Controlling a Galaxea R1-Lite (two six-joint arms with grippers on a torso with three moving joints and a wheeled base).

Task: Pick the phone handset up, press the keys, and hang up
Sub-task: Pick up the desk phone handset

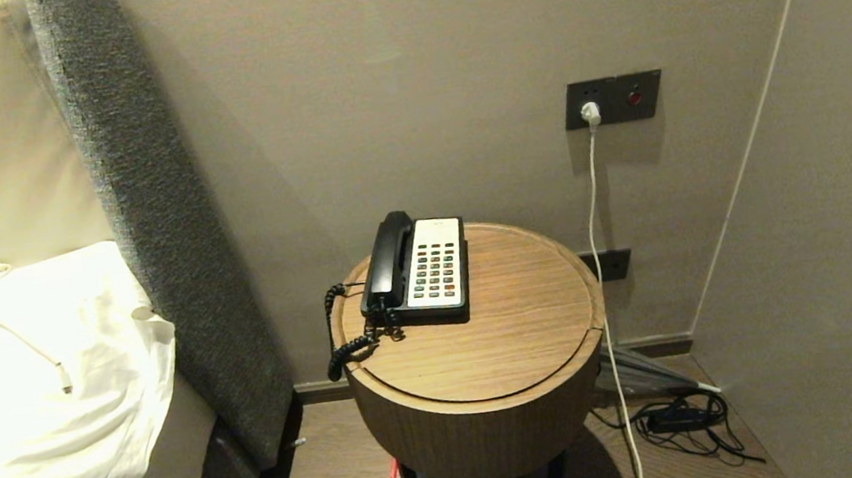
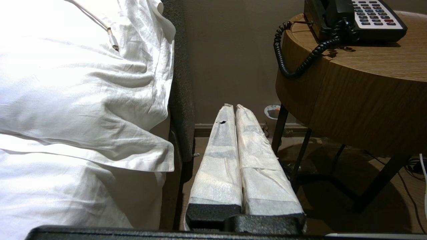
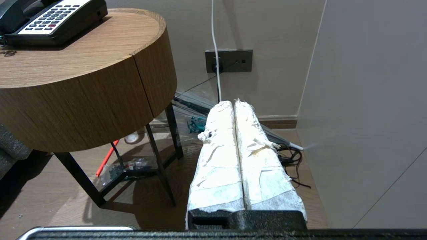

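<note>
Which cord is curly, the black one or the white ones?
The black phone cord hanging off the round table is curly. The white wall cable and the white cable on the pillow are smooth.

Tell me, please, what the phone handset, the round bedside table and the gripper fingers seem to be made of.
The phone handset: probably hard plastic, glossy black, since it shows light reflections. The round table: wood or wood veneer, matt, with visible grain; its legs look like dark metal. The left gripper and right gripper: fingers wrapped in white fabric-like tape, wrinkled and frayed, over a black body.
</note>
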